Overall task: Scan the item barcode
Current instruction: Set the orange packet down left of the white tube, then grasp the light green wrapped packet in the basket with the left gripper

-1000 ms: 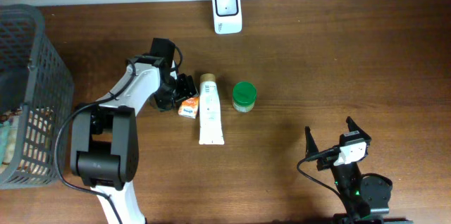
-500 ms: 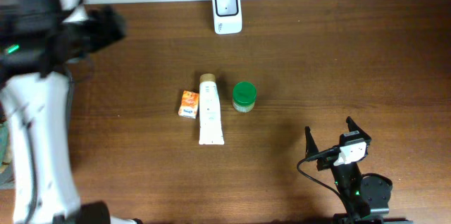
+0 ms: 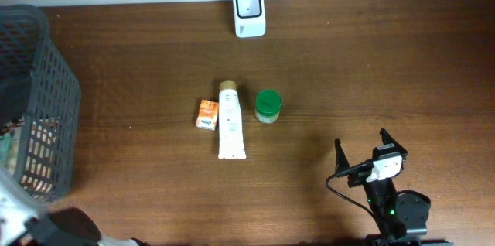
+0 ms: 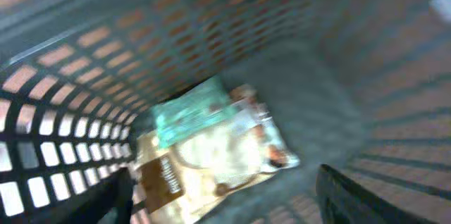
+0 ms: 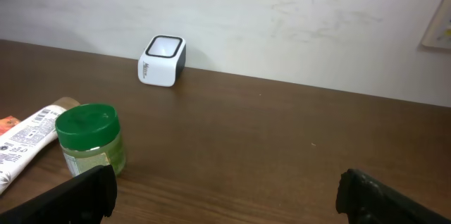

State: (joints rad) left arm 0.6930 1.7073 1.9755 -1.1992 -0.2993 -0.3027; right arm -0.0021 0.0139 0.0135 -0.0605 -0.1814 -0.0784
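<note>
White barcode scanner (image 3: 249, 11) stands at the brown wooden tabletop's (image 3: 371, 83) far edge. A white tube (image 3: 230, 122), small orange box (image 3: 206, 114) and green-lidded jar (image 3: 267, 106) sit side by side at its middle. Left gripper (image 4: 225, 192) is spread and empty above a crinkly packet (image 4: 211, 146) in the grey mesh basket (image 3: 46, 83) — right gripper (image 5: 225, 182) is spread wide, empty.

There was one barcode scanner (image 3: 249, 11), one white tube (image 3: 230, 121), one green-lidded jar (image 3: 268, 106), one orange packet (image 3: 206, 114) and one grey basket (image 3: 52, 76).

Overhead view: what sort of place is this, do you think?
Probably a mock shop checkout set up on a wooden table: a white barcode scanner stands at the far edge, a tube, a green-lidded jar and a small orange box sit mid-table, and a grey basket holds packets.
</note>
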